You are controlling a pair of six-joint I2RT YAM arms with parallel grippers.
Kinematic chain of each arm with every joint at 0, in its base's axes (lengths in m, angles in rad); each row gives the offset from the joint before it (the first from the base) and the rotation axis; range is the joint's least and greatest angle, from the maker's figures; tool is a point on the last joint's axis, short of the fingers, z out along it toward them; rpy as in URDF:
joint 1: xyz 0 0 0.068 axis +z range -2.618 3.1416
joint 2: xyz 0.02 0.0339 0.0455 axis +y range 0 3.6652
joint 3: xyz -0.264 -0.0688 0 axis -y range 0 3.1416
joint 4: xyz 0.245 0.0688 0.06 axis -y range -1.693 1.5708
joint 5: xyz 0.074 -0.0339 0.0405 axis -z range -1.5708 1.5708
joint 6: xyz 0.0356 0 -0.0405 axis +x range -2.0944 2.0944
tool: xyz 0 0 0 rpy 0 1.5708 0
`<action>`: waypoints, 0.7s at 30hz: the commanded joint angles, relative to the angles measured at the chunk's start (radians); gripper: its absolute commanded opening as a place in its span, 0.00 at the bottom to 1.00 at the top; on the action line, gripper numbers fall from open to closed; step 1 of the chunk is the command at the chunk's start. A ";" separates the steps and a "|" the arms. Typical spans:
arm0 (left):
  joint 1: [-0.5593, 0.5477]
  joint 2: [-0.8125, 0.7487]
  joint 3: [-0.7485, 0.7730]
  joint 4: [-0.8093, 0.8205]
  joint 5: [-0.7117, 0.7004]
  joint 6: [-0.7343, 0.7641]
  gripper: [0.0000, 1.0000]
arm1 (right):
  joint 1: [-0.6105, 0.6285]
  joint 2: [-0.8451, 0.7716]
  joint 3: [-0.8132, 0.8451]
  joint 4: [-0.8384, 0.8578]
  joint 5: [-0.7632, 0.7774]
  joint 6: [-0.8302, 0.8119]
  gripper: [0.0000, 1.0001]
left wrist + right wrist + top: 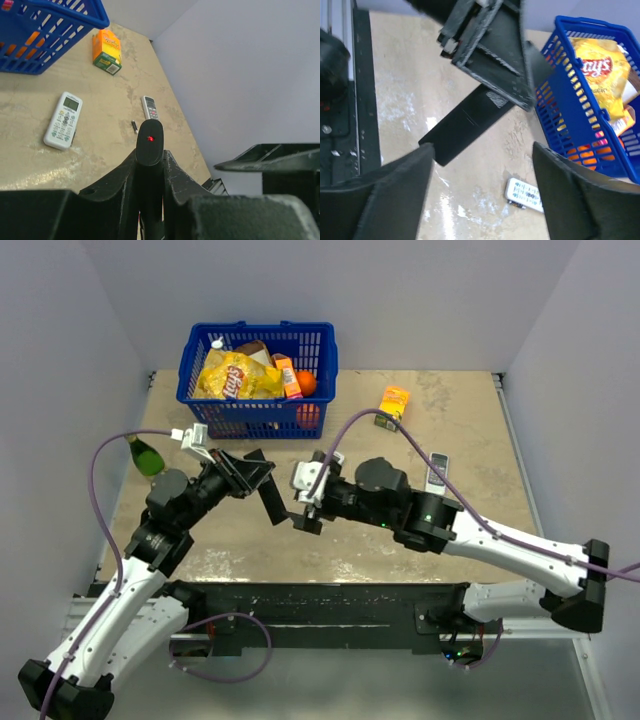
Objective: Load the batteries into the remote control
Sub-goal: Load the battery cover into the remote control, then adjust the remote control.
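- Left arm (130, 570): rises from the near-left base and reaches forward and right.
- Left end effector (248, 474): tilted, fingers (117, 182) clamped on one end of the remote control (150, 142).
- Right arm (500, 545): stretches from the near-right base leftward, high over the worktop (450, 420).
- Right end effector (302, 502): faces the left one, fingers (395, 185) spread wide, just beside the remote control's free end.
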 commanded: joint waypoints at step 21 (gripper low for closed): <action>-0.005 0.064 -0.061 0.145 -0.025 0.126 0.00 | -0.007 -0.015 -0.132 0.075 0.217 0.798 0.98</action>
